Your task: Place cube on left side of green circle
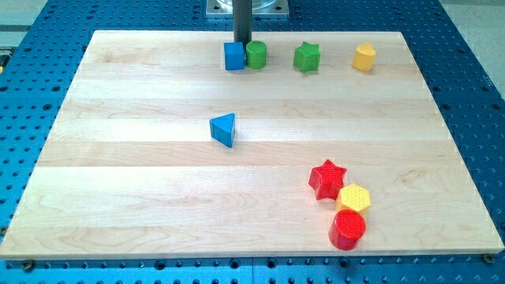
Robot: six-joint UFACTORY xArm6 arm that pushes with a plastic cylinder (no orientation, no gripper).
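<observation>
A blue cube (234,56) sits near the board's top edge, touching the left side of a green circle (256,55). My tip (242,42) is at the end of the dark rod, just behind and between these two blocks, at the view's top.
A green star (307,57) and a yellow block (364,57) lie to the right along the top edge. A blue triangle (224,129) lies mid-board. A red star (327,179), a yellow hexagon (353,198) and a red circle (348,229) cluster at the lower right. The wooden board (118,197) lies on a blue perforated table.
</observation>
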